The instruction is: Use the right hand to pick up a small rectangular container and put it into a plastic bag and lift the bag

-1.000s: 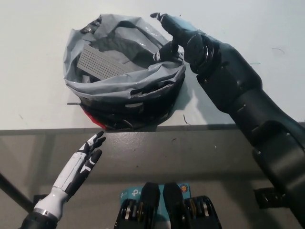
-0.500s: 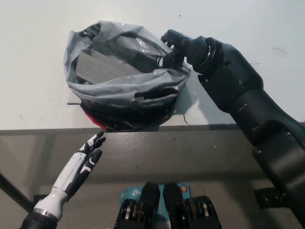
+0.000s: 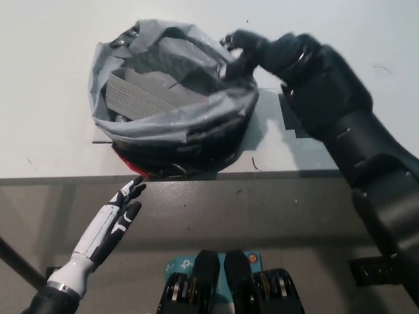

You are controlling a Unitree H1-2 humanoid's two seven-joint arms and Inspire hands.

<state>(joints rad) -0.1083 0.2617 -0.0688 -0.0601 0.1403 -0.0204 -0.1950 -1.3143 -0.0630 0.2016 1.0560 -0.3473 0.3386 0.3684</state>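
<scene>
The plastic bag (image 3: 171, 114) sits at 12 o'clock on the white table (image 3: 46, 78), its mouth open upward. Its crumpled grey folds hide most of the interior, and the dark and red area at its 6 o'clock side is the bag's own outer surface. Inside, at the bag's 9 o'clock side, lies the small rectangular container (image 3: 134, 99), a grey perforated face only partly visible; its ends are cut off by the bag's folds. Its long axis runs from 10 o'clock to 4 o'clock, lying roughly flat.

The right hand (image 3: 252, 51) is at the bag's 2 o'clock rim, fingers curled over and pinching the rim plastic; the fingertips are hard to separate from the dark folds.

The left hand (image 3: 118, 216) rests at 7 o'clock below the table edge, fingers extended and apart, holding nothing.
</scene>
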